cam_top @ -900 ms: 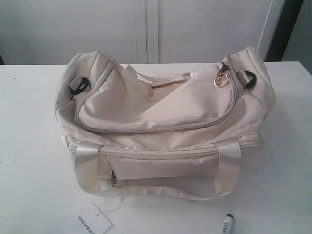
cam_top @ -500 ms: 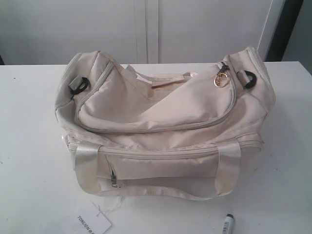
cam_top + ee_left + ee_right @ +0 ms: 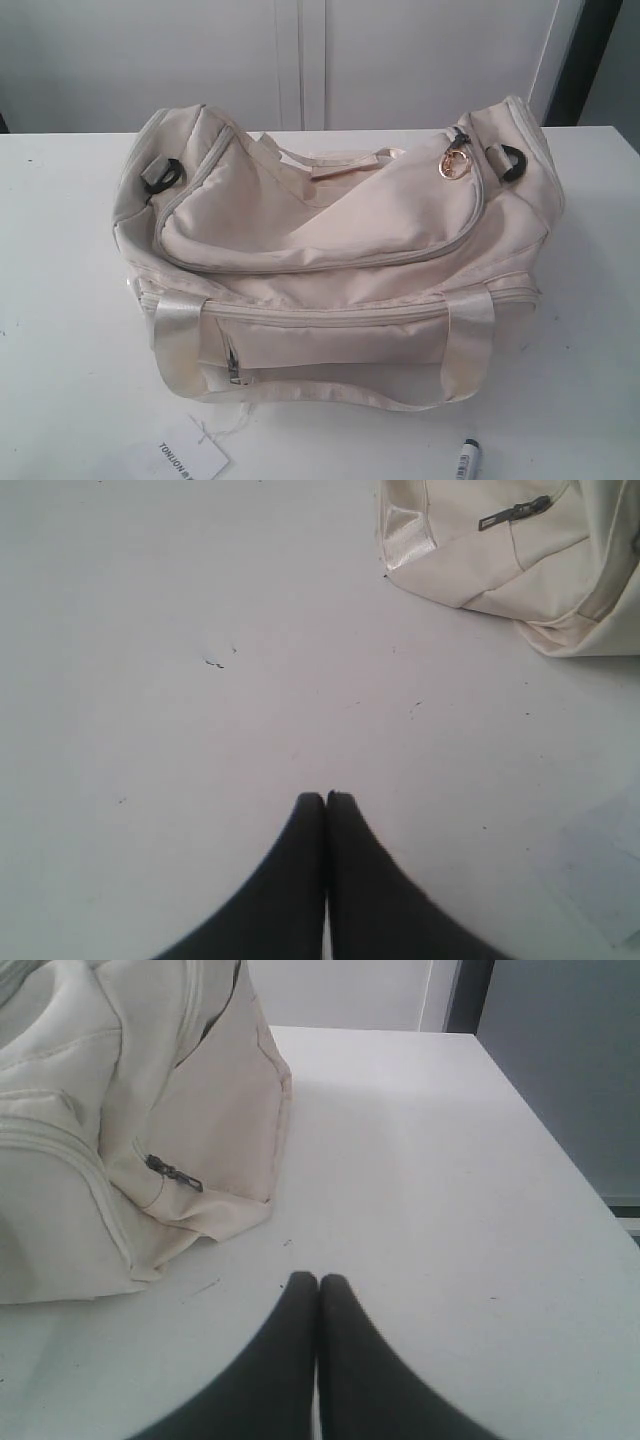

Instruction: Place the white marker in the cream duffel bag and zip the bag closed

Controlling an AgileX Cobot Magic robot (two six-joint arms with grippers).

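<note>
The cream duffel bag (image 3: 330,260) lies in the middle of the white table, its curved top zipper drawn shut with the gold round pull (image 3: 450,166) at the right end. The white marker (image 3: 466,459) lies at the front edge, right of centre, black cap toward the bag. Neither arm shows in the exterior view. In the left wrist view my left gripper (image 3: 326,798) is shut and empty over bare table, a corner of the bag (image 3: 520,550) beyond it. My right gripper (image 3: 318,1280) is shut and empty beside the bag's end (image 3: 120,1130).
A flat white paper tag (image 3: 185,458) with black print lies at the front edge left of centre, tied by a thin string. The table (image 3: 60,300) ends at a white wall behind; its right edge (image 3: 560,1150) drops off next to a grey panel.
</note>
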